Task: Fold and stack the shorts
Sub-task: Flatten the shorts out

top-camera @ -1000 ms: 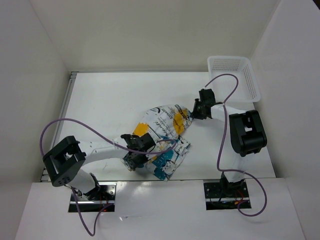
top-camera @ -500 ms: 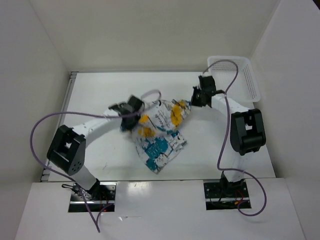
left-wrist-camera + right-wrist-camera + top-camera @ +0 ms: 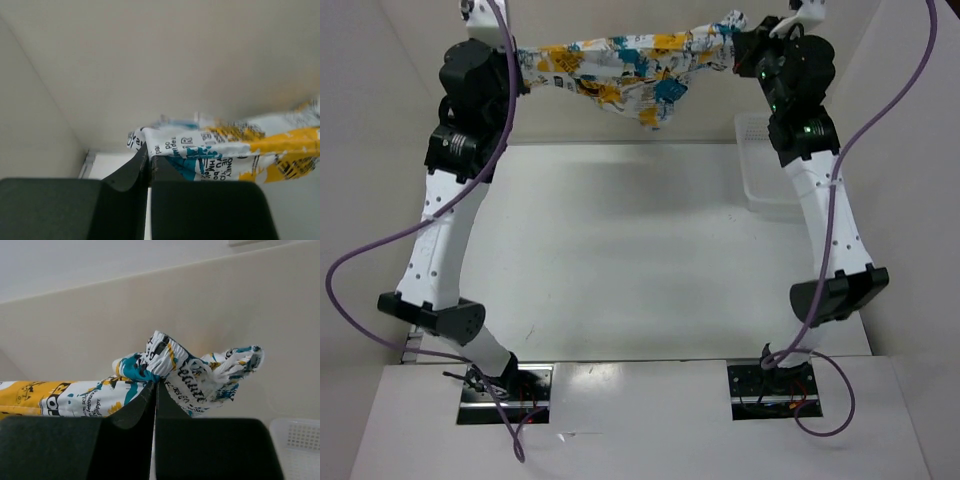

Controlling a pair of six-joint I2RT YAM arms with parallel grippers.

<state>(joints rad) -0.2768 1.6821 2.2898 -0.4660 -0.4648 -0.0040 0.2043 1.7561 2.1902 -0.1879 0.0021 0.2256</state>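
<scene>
Both pairs of jaws were pressed together, each pinching one end of the shorts (image 3: pixel 620 62): my left gripper (image 3: pixel 149 159) held the plainer edge, and my right gripper (image 3: pixel 154 389) held a bunched, gathered corner.

Table (image 3: pixel 620 250): the cloth had lain crumpled on it a second earlier. At this moment no part of the cloth touched it.

Left arm (image 3: pixel 440 230) and right arm (image 3: pixel 825 220): a second earlier both were folded low over the table, reaching in to the heap. Here they stood reared up to the top of the overhead view, well apart from each other.

Shorts: lifted clear of the table and hung in the air between my two grippers. They were drawn into a long band against the far wall, with the middle sagging a little. Creases remained, and I could not tell from any view which end was the waistband.

Basket (image 3: pixel 760 150): at the far right corner, partly hidden behind my right arm, and apart from the cloth.

Reading: I judged that the lift had opened the heap into a single spread piece, which is the preparation for folding. No fold had yet been made. The cloth would next need to be lowered flat onto the table, without letting either pinch slip.
</scene>
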